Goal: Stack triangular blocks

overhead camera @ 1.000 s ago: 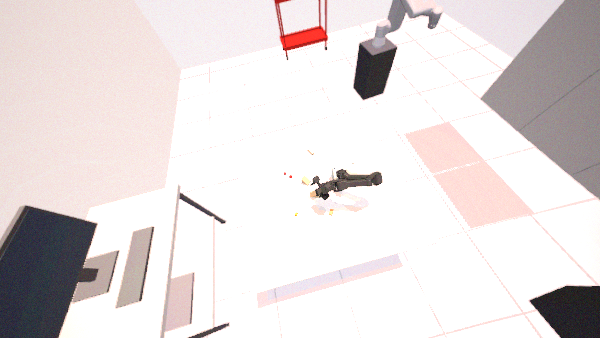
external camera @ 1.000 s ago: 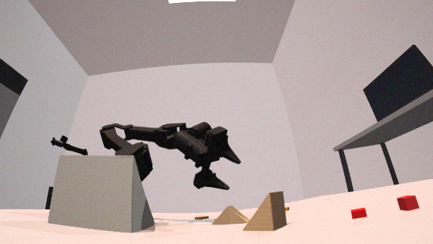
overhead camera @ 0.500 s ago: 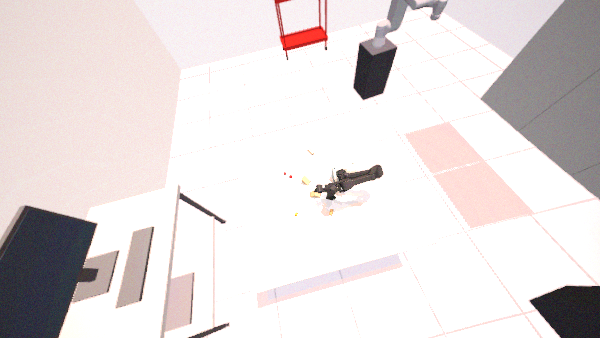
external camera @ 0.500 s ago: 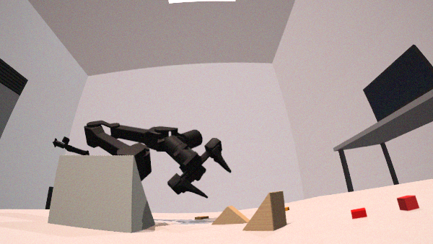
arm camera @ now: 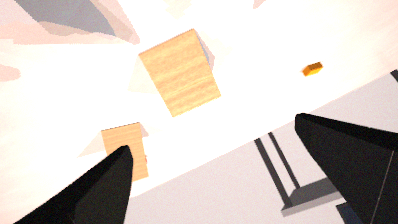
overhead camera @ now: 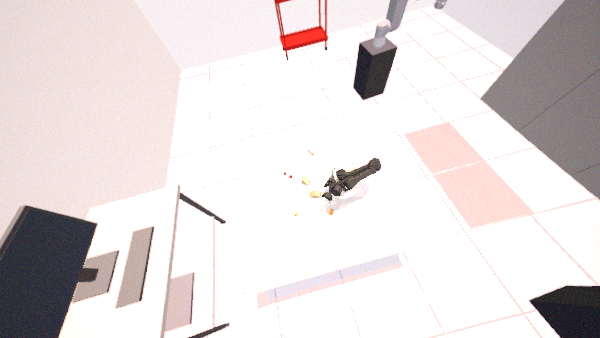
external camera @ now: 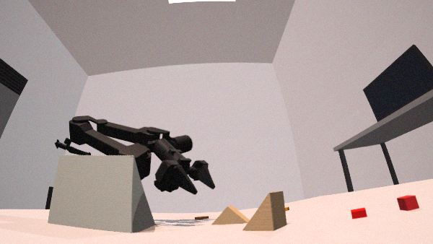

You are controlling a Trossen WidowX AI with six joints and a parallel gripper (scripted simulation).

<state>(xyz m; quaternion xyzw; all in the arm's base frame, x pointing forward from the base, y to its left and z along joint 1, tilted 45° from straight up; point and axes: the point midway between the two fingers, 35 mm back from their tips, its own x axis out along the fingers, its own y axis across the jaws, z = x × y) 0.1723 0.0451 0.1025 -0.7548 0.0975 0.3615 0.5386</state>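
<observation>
One triangular block (overhead camera: 315, 194) (external camera: 230, 216) (arm camera: 180, 75) lies on the table with its ridge up, a sloped face on each side. The other triangular block (overhead camera: 306, 180) (external camera: 265, 214) (arm camera: 124, 142) stands close by, with an upright face on the right in the exterior view and its slope facing the first block. The blocks are apart from each other. My gripper (overhead camera: 326, 190) (external camera: 205, 190) (arm camera: 214, 136) is wide open and empty, above the table and clear of both blocks. In the wrist view the left finger hides part of the second block.
Two small red blocks (overhead camera: 291, 176) (external camera: 359, 213) (external camera: 408, 203) lie beyond the triangular blocks. A small yellow-orange piece (overhead camera: 296, 214) (arm camera: 312, 69) and an orange piece (overhead camera: 331, 212) lie to one side. A thin wooden piece (overhead camera: 310, 152) lies on the other side. A large grey tapered block (external camera: 94, 191) stands beside the arm.
</observation>
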